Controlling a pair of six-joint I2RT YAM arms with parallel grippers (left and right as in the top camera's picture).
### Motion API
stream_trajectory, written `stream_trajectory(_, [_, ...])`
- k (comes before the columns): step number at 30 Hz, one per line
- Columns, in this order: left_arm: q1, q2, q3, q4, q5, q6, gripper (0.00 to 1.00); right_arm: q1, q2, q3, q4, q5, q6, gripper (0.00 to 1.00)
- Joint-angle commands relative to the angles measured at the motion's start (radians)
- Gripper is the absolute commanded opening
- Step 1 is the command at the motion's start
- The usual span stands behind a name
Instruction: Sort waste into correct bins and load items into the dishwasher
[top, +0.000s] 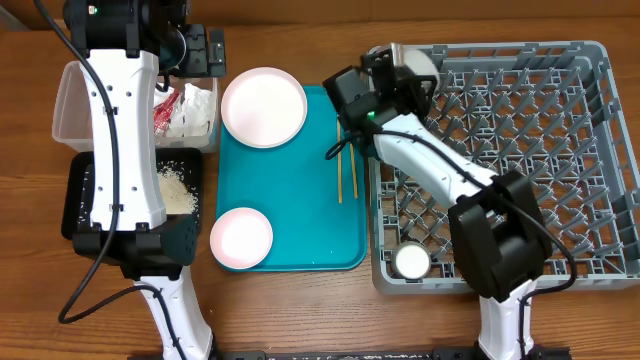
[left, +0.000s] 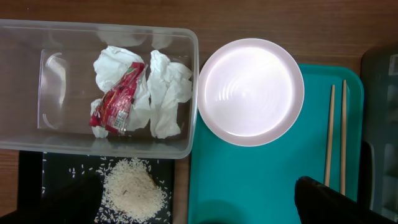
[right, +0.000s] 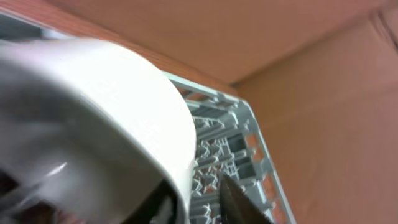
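Jaws of the right gripper (top: 398, 80) are opening to let go of a white bowl (top: 420, 62), which hangs tilted over the far-left corner of the dish rack (top: 590, 150). The right wrist view shows the bowl's rim close up, one dark finger (right: 239, 199) under it and the rack's pegs behind. Jaws of the left gripper (left: 196, 208) are released, spread wide with nothing between them, hovering high near the right end of the clear tub.

The grey dish rack fills the right part of the tabletop, out to its right edge. A teal tray (top: 300, 200) lies in the middle, just beside the rack's left wall. The clear tub (top: 70, 110) sits toward the far-left corner, and the black tray (top: 75, 200) lies just nearer, partly hidden by the left arm.

A white plate (top: 263, 107) rests on the teal tray's far-left corner, its rim overhanging toward the tub. A smaller pinkish-white plate (top: 241, 238) sits on the tray's near-left corner. A small white cup (top: 411, 261) stands mouth up in the rack's near-left corner. Two chopsticks (top: 345, 170) lie side by side along the tray's right side.

In the tub, a red-and-white wrapper (left: 118, 99) lies on crumpled white paper (left: 165, 93). Rice (left: 134, 193) is heaped in the black tray, with loose grains scattered around the heap.
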Motion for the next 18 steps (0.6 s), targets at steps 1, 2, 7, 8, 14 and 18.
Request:
stream_trajectory(1, [0.006,-0.015,0.018,0.003,-0.010,-0.014,1.00,0.051,-0.001,0.008,-0.008,-0.009,-0.002,0.29])
stream_trajectory(2, [0.006,-0.015,0.018,0.003,-0.010,-0.014,1.00,0.064,-0.001,0.008,-0.016,-0.011,-0.002,0.32])
stream_trajectory(7, [0.006,-0.015,0.018,0.003,-0.009,-0.014,1.00,0.124,-0.002,0.008,-0.070,-0.095,-0.002,0.51])
stream_trajectory(8, [0.006,-0.015,0.018,0.003,-0.009,-0.014,1.00,0.132,-0.003,0.009,-0.076,-0.112,-0.001,0.55])
stream_trajectory(14, [0.006,-0.015,0.018,0.003,-0.009,-0.014,1.00,0.157,-0.067,0.050,-0.177,-0.264,0.077,0.69])
stream_trajectory(18, [0.006,-0.015,0.018,0.003,-0.010,-0.014,1.00,0.153,-0.154,0.152,-0.320,-0.532,0.176,0.73])
